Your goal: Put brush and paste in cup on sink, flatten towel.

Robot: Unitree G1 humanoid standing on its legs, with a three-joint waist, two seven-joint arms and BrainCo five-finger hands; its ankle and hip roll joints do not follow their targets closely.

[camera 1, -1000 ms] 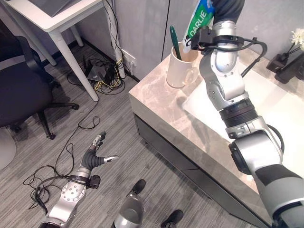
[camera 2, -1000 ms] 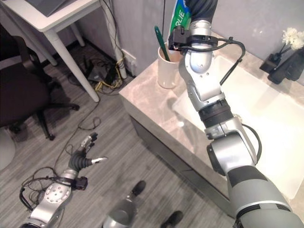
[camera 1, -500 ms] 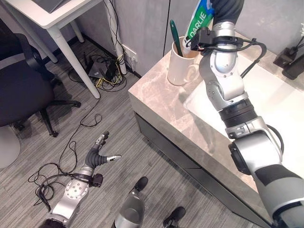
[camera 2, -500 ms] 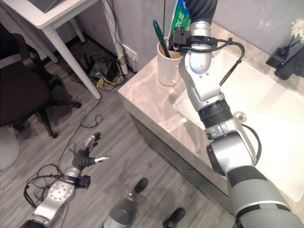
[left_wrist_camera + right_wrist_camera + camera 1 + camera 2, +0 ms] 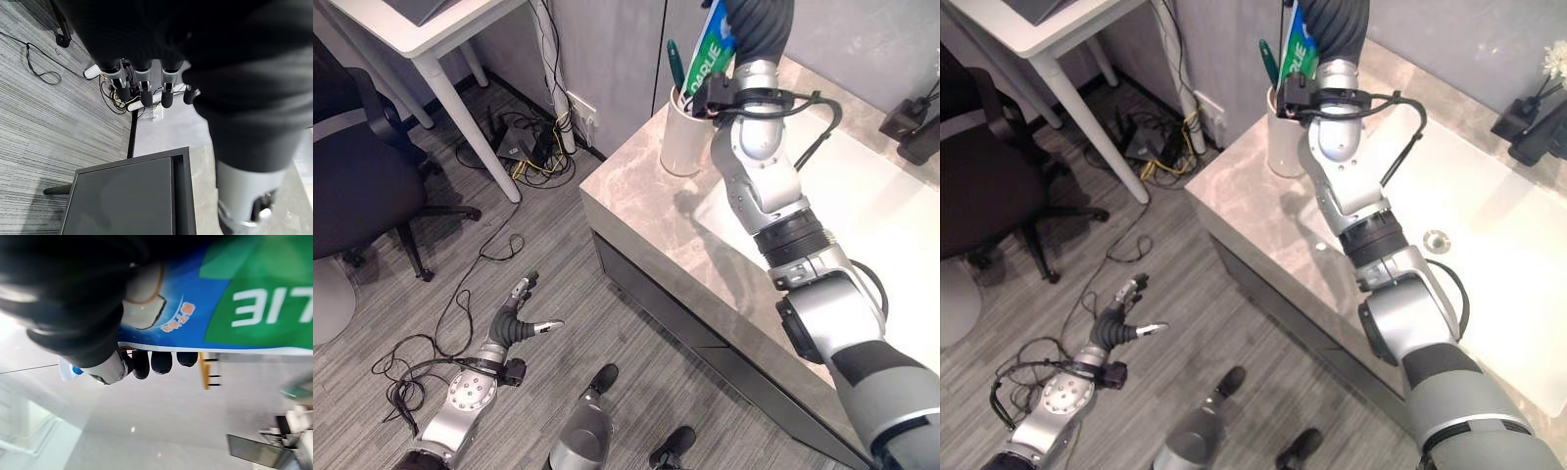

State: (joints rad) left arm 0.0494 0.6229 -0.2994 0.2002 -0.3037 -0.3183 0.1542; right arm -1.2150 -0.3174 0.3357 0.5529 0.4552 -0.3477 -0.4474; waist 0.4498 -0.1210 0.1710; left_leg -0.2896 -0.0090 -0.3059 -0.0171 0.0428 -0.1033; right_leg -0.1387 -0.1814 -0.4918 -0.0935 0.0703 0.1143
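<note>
A white mug [image 5: 681,142] stands on the marble counter [image 5: 636,211] at its far left corner, beside the sink basin [image 5: 891,220]. A green toothbrush [image 5: 674,67] stands upright in the mug. My right hand [image 5: 759,24] is above the mug, shut on a blue and green toothpaste tube [image 5: 713,41]. The tube's lower end is at the mug's mouth, partly hidden by my wrist. In the right wrist view the fingertips [image 5: 161,362] curl round the tube [image 5: 234,298]. My left hand [image 5: 514,323] hangs low over the floor with relaxed fingers [image 5: 142,90], holding nothing.
A white desk [image 5: 421,39] and a black office chair [image 5: 352,186] stand on the left. Cables and a power strip [image 5: 524,152] lie on the floor by the wall. Dark bottles [image 5: 915,127] sit at the counter's far right. The basin's drain [image 5: 1437,237] is visible.
My right arm has moved down a little, lowering the toothpaste tube at the mug beside the toothbrush. The left hand has stayed where it was.
</note>
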